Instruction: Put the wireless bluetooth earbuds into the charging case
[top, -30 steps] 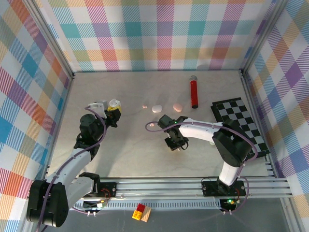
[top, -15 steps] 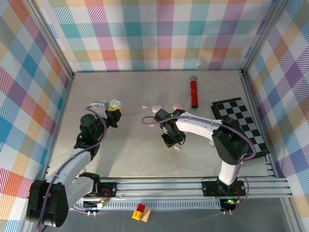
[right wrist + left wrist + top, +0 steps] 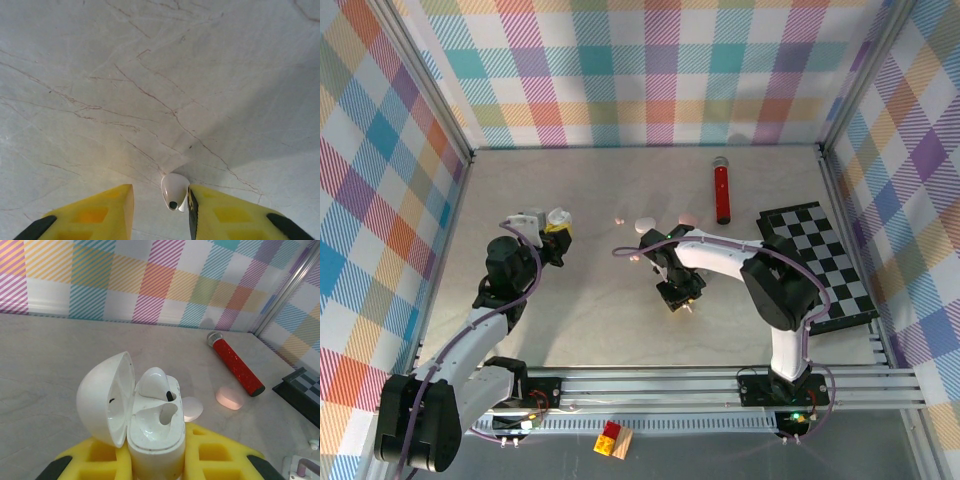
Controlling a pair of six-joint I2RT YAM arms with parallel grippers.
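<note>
My left gripper is shut on the white charging case and holds it upright with the lid swung open to the left. One white earbud sits in the far slot, and the near slot is empty. At the table's middle, my right gripper points down, open. A second white earbud lies on the marble between its yellow fingers, touching the right one, with a gap to the left one.
A red cylinder with a silver cap lies at the back. A white pebble case and a pink one lie behind the right arm. A checkered board sits at the right edge. Plaid walls enclose the table.
The right arm's elbow swung left and its gripper shifted slightly over the same spot. The left arm and the case have not moved.
</note>
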